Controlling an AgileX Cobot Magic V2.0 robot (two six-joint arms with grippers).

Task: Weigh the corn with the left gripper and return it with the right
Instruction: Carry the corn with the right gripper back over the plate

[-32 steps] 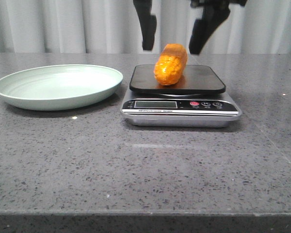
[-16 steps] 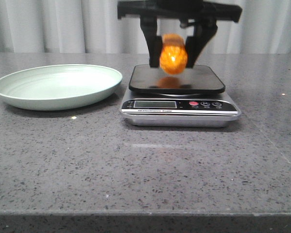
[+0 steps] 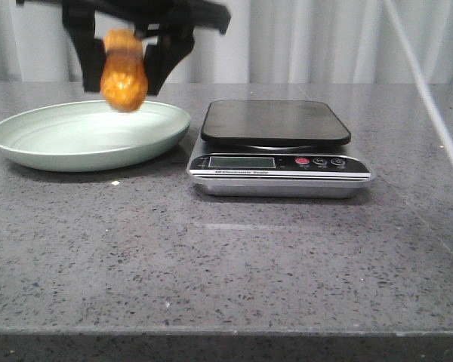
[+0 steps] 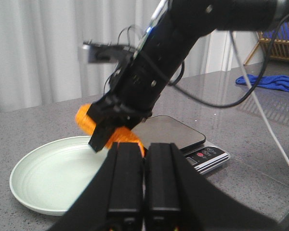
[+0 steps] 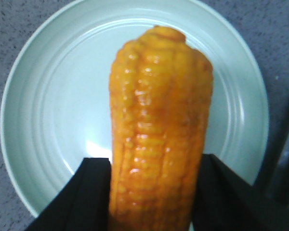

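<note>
The corn (image 3: 124, 72) is a stubby orange-yellow cob with bumpy kernels. My right gripper (image 3: 125, 64) is shut on it and holds it roughly level in the air above the pale green plate (image 3: 30, 143), over the plate's right half. In the right wrist view the corn (image 5: 159, 120) sits between the two black fingers (image 5: 86, 192), with the plate (image 5: 53, 96) below. My left gripper (image 4: 144, 147) is shut and empty, hanging near the plate (image 4: 53, 173), and its view shows the right arm holding the corn (image 4: 86, 120). The left gripper is out of the front view.
The kitchen scale (image 3: 275, 121) stands right of the plate with a bare black platform; it also shows in the left wrist view (image 4: 168, 130). A white cable (image 3: 430, 98) slants across the right side. A blue cloth (image 4: 269, 82) lies far off.
My right gripper closed on the corn on the scale, lifted it and carried it left to above the plate. The scale platform is now bare.
</note>
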